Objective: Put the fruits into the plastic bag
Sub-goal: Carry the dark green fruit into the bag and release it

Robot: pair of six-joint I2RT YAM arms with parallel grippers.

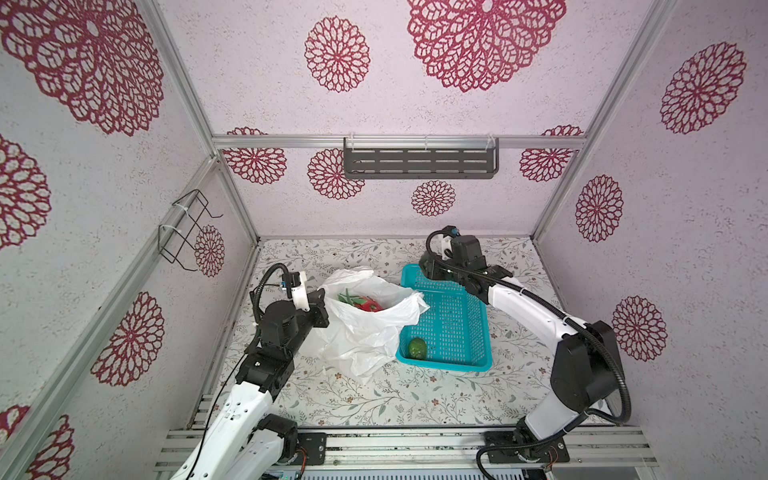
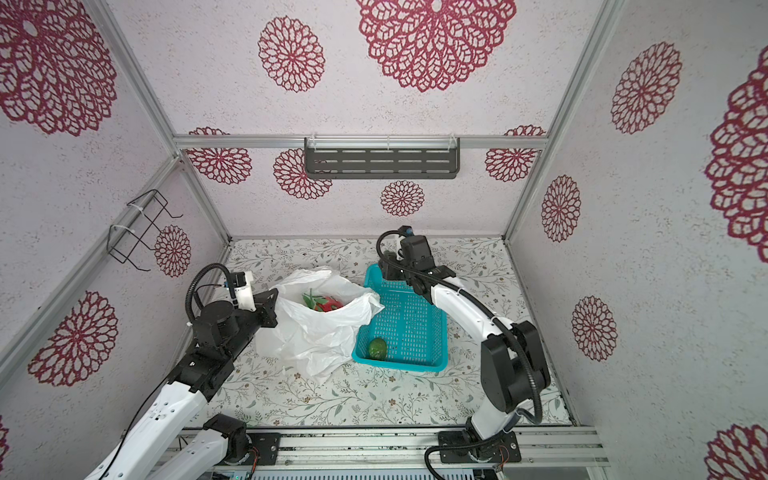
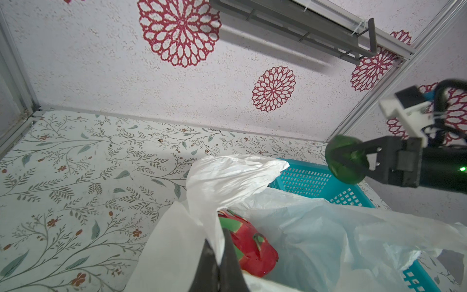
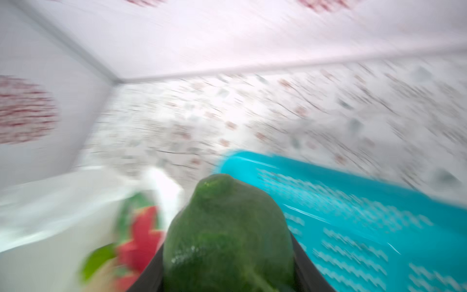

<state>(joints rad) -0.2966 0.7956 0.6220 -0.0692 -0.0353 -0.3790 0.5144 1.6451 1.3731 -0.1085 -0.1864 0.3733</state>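
My right tool point(image 3: 338, 158) clamps a dark green fruit point(image 3: 351, 177) between its two black fingers, held in the air over the far left corner of the teal basket point(image 1: 457, 324). The right wrist view is blurred, yet the same fruit fills its lower middle between the fingers. In both top views the fruit shows dark at the finger tips.

My left tool point(image 3: 219, 265) is closed on a fold of the plastic bag point(image 3: 227, 177), pinching the rim on my side and holding the mouth open. A red fruit point(image 3: 252, 250) with green leaves lies inside the bag, and it shows through the mouth in both top views.

The bag sits on the counter point(image 1: 395, 395) left of the middle, crumpled against the basket's left wall. Its basket-side rim stands between the held fruit and the opening. A second green fruit point(image 1: 417, 348) rests in the basket's near left corner, and the basket floor around it is bare.

Farther out, a dark slotted shelf point(image 1: 419, 162) hangs on the back wall and a wire rack point(image 1: 187, 228) on the left wall, both well apart from the work.
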